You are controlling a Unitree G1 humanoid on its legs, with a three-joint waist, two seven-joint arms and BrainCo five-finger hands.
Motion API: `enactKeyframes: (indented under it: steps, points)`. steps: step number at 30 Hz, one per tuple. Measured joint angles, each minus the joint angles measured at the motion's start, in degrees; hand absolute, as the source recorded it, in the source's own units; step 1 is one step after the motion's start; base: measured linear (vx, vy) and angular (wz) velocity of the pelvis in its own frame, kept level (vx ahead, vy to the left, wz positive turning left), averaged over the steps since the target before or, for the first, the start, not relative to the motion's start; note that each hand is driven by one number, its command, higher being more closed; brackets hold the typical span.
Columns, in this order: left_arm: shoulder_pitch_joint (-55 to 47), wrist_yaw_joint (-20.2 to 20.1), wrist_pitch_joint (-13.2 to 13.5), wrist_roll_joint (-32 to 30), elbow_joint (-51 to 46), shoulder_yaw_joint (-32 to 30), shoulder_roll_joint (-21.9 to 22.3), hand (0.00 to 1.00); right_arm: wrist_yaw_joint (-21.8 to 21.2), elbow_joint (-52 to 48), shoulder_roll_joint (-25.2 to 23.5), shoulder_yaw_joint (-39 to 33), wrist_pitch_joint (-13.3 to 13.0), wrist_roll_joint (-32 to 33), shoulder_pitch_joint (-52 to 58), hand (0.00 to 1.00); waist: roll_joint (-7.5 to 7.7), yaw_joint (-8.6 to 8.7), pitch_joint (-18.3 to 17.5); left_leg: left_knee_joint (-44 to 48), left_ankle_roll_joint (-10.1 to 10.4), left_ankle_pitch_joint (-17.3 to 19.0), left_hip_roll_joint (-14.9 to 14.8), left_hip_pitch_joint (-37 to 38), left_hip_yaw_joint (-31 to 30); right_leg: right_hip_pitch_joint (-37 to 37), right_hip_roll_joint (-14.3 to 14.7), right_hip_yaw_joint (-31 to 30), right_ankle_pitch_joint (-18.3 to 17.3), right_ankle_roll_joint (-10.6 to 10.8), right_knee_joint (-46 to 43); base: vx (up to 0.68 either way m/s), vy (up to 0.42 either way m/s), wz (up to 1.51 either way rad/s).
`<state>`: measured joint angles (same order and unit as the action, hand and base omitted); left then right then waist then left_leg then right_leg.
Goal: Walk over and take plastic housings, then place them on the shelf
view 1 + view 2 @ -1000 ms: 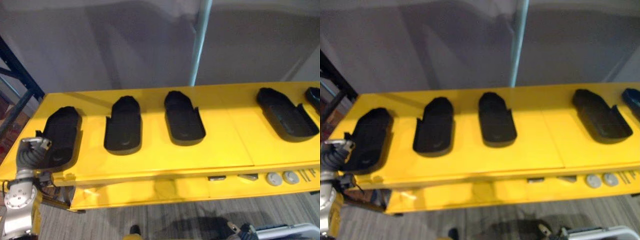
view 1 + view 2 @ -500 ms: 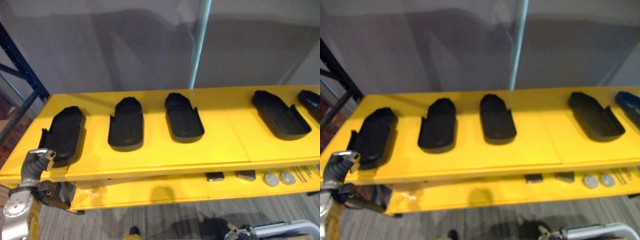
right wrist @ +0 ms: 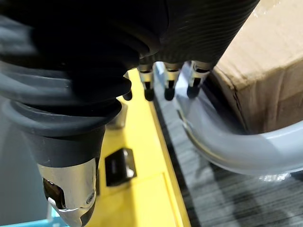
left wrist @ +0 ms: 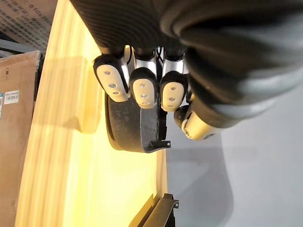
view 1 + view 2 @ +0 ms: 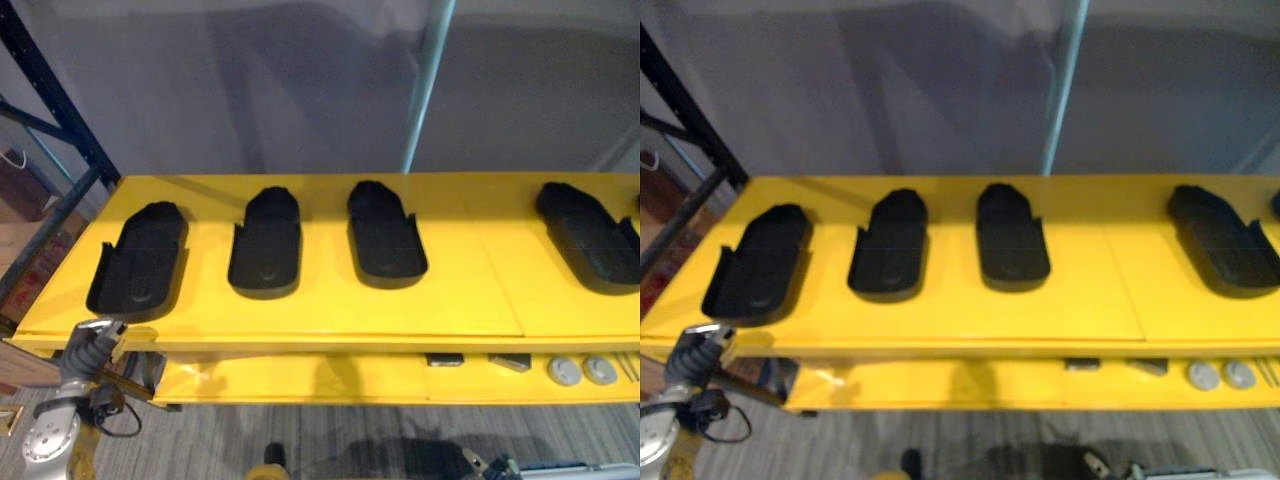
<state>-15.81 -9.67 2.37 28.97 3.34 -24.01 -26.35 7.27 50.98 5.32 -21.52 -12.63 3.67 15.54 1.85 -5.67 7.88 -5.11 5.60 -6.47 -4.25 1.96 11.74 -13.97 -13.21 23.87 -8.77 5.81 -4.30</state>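
Several black plastic housings lie in a row on the yellow shelf [image 5: 330, 325]: the leftmost housing [image 5: 140, 262], a second housing [image 5: 267, 243], a third housing [image 5: 385, 232] and a fourth housing [image 5: 590, 228] at the right. My left hand [image 5: 90, 345] hangs just below the shelf's front edge, in front of the leftmost housing, fingers curled and holding nothing. In the left wrist view, the leftmost housing [image 4: 137, 127] lies past that hand [image 4: 142, 90], apart from it. My right hand [image 3: 169, 78] hangs low with straight fingers beside a pale tube [image 3: 227, 142].
A dark blue rack upright [image 5: 60, 110] stands at the left, and a grey pole [image 5: 425, 90] rises behind the shelf. The lower yellow shelf carries grey discs [image 5: 582, 371] and small dark parts [image 5: 443, 359]. A cardboard box [image 3: 265, 61] is by my right hand.
My left hand has come off the leftmost housing and dropped below the shelf's front edge. The housing stays on the shelf. The camera has shifted.
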Motion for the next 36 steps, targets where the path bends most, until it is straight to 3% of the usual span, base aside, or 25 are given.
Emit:
enactKeyframes:
  steps: [18,36]
  points:
    - [-1.2,2.2,-0.4,0.4,0.3,0.0,1.1,1.0,0.3,0.0,0.0,0.0,0.0,0.0,-0.3,0.0,-0.2,-0.06,0.1,0.0,0.0,0.0,0.0,-0.1,0.0,0.0,0.1,0.0,-0.3,-0.4,0.3,0.0,0.0,0.0]
    - [2.4,5.1,-0.4,2.5,7.8,0.0,1.1,1.0,0.3,-0.1,0.3,0.3,0.0,-0.1,-0.6,0.0,-0.55,0.16,0.8,0.0,0.0,0.1,-0.2,0.1,0.9,0.1,0.1,-0.5,-0.3,-0.4,0.3,0.0,0.0,0.0]
